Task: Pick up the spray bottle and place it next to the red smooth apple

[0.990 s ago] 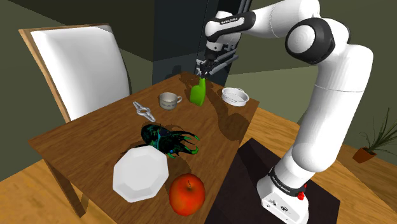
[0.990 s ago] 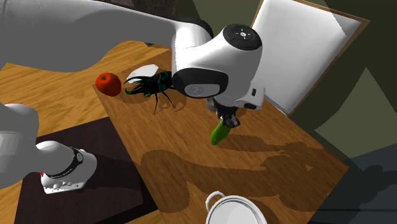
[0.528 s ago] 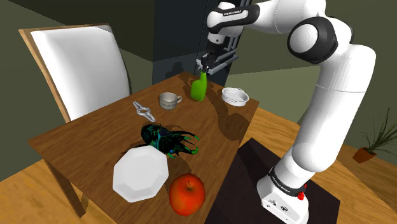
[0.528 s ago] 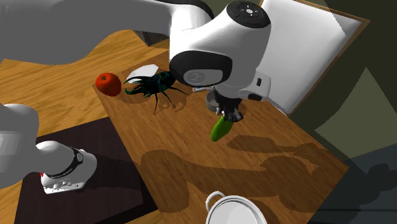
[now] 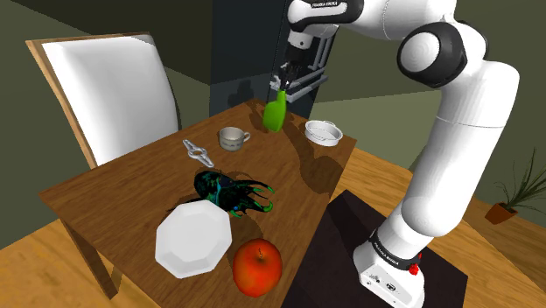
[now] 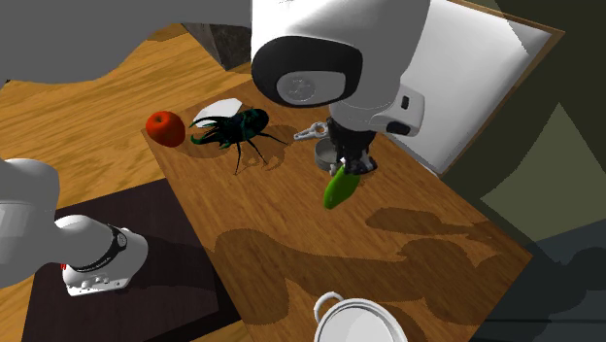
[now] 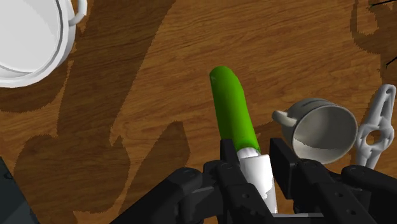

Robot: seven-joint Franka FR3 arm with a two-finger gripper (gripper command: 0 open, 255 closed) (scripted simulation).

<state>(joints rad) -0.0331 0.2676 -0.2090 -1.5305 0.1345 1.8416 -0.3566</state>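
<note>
The green spray bottle (image 5: 275, 115) with a white top hangs in the air above the far end of the wooden table (image 5: 149, 175), lifted off it. My gripper (image 5: 283, 85) is shut on the bottle's white neck (image 7: 257, 170); the green body (image 7: 232, 109) points away from the fingers. In the second exterior view the bottle (image 6: 340, 188) hangs below my gripper (image 6: 349, 165). The red apple (image 5: 257, 267) lies at the table's near corner, far from the bottle, and appears small at the far corner in the second exterior view (image 6: 166, 127).
A white octagonal plate (image 5: 193, 238) and a dark beetle figure (image 5: 231, 192) lie beside the apple. A small cup (image 5: 232, 137), a white tool (image 5: 199, 153) and a white pan (image 5: 323, 132) sit near the bottle. A white-backed chair (image 5: 105, 87) stands at the table's left.
My gripper has risen with the spray bottle, lifting it higher above the table. The other objects have stayed put.
</note>
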